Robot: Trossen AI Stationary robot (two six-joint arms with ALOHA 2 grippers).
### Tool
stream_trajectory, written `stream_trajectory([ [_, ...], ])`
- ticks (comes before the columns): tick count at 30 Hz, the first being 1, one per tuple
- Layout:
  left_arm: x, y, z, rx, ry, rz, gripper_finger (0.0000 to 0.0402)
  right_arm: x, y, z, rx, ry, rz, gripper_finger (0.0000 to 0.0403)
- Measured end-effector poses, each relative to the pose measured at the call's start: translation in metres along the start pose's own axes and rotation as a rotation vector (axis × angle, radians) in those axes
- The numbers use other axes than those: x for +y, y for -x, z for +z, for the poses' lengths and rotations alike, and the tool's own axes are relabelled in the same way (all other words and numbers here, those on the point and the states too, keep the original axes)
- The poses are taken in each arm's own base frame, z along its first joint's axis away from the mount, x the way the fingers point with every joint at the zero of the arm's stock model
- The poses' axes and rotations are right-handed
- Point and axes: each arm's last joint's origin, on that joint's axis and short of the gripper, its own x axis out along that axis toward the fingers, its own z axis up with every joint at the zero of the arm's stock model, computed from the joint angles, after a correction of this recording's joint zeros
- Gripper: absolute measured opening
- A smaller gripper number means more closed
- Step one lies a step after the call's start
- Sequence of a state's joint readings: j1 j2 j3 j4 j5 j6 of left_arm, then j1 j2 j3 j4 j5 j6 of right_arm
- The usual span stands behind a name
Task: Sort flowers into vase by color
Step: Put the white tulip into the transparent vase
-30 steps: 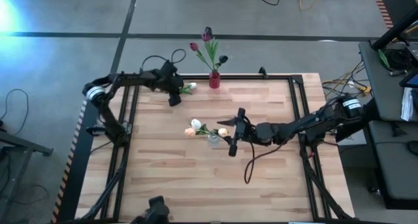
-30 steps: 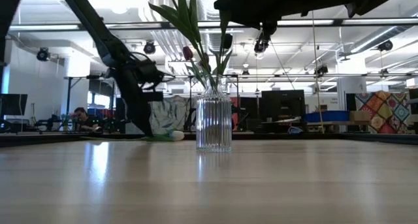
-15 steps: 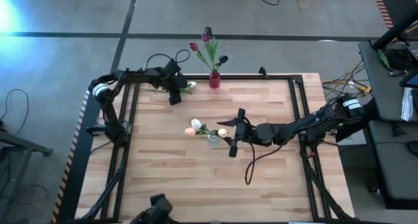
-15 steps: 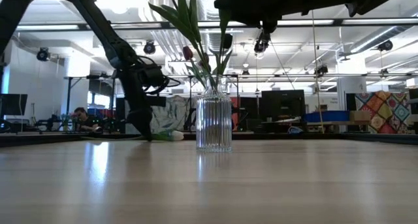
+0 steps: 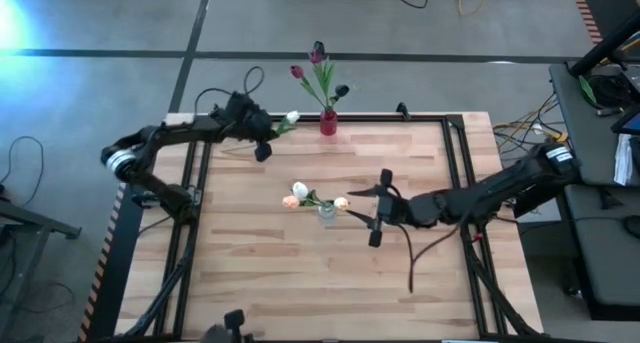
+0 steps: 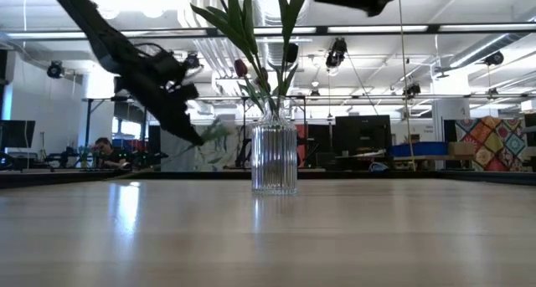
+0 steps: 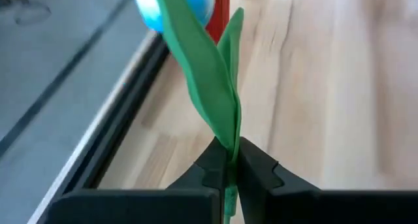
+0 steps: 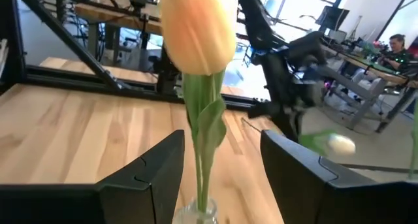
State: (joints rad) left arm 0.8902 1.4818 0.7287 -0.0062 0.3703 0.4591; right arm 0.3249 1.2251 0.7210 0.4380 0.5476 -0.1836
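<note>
White tulip [image 5: 292, 116] in left claw [image 5: 264, 135], beside red vase [image 5: 328, 123]

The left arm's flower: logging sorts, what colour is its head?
White flower, clearest in the high view.

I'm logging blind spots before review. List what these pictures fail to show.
- Left wrist view: the white tulip's head is cut off by the picture's top edge; its stem runs off the bottom edge between the shut fingers.
- Low view: that tulip is blurred.
- High view: the red vase is too small to show its stem count.
- Right wrist view: the clear vase runs off the bottom edge between the right gripper's open fingers.
</note>
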Motion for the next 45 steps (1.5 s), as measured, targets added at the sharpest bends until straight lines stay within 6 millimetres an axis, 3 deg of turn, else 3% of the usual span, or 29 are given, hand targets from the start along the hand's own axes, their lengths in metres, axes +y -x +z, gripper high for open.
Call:
stream_trajectory([
  [7,-0.03,0.041,0.006,-0.225,0.034,0.011,0.0002,0.006,0.017,0.002,0.031,0.045,-0.044,0.0194],
  [14,-0.045,0.096,0.056,-0.475,0.007,0.013,0.0002,-0.006,0.018,0.006,0.021,0.046,-0.094,0.0194],
  [18,-0.048,0.112,0.086,-0.582,-0.025,-0.068,0.0002,-0.023,0.013,0.007,0.008,0.037,-0.086,0.0194],
  [23,-0.051,0.101,0.109,-0.636,-0.061,-0.124,0.0001,-0.057,0.002,0.002,0.001,0.013,-0.047,0.0194],
  [32,-0.054,0.045,0.116,-0.728,-0.094,-0.262,0.0001,-0.121,-0.033,-0.025,-0.041,-0.141,-0.01,0.0194],
  [37,-0.056,0.03,0.12,-0.801,-0.11,-0.321,0.0001,-0.133,-0.057,-0.041,-0.137,-0.182,-0.017,0.0194],
  [45,-0.063,0.024,0.124,-0.867,-0.111,-0.417,0.0001,-0.142,-0.084,-0.054,-0.213,-0.211,-0.057,0.0194],
])
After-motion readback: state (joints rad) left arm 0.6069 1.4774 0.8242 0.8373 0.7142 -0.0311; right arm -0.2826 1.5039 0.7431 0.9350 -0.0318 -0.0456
